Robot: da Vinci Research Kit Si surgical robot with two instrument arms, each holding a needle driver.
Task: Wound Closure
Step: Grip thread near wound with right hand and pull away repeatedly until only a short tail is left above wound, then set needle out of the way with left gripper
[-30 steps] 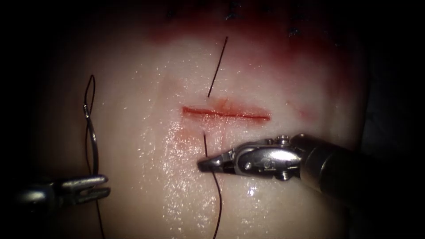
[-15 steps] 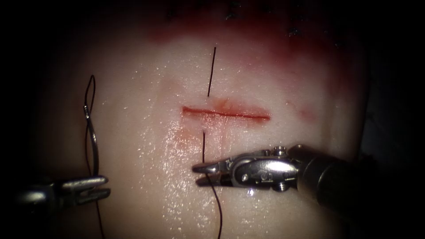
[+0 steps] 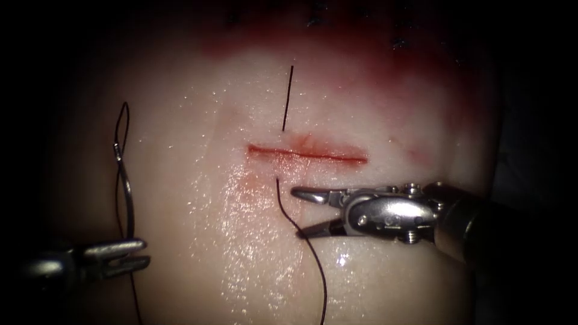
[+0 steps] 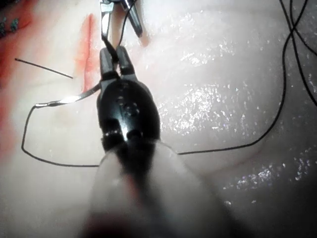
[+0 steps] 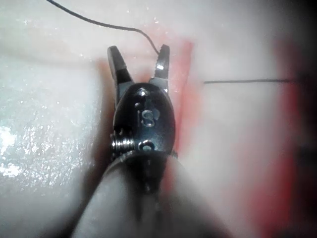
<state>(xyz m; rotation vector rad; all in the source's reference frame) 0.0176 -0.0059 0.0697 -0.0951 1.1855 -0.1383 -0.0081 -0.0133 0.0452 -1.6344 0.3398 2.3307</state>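
The cut (image 3: 307,153) runs across the tissue (image 3: 198,198). Far to its left, my left tool (image 3: 144,251) is shut on the curved needle (image 3: 125,186), gripping the end away from where the thread joins; the needle is out of the tissue. The thread (image 3: 310,253) comes out just below the cut and trails toward the camera, and a short tail (image 3: 288,96) stands above the cut. My right tool (image 3: 296,212) is below the cut, jaws wide open and holding nothing, the thread passing by its lower jaw. Its open jaws (image 5: 138,57) sit by the thread (image 5: 99,22). The left tool (image 4: 116,57) grips the needle (image 4: 69,99).
Red fluid (image 3: 361,54) stains the far part of the tissue and the cut's edges. The thread makes a narrow loop (image 3: 123,120) above the needle at the left. Slack thread (image 4: 223,148) lies over the wet tissue.
The right tool first drew the thread toward the camera, shortening the tail above the cut. It then opened, let go of the thread and drew back to the right. The left tool has not moved.
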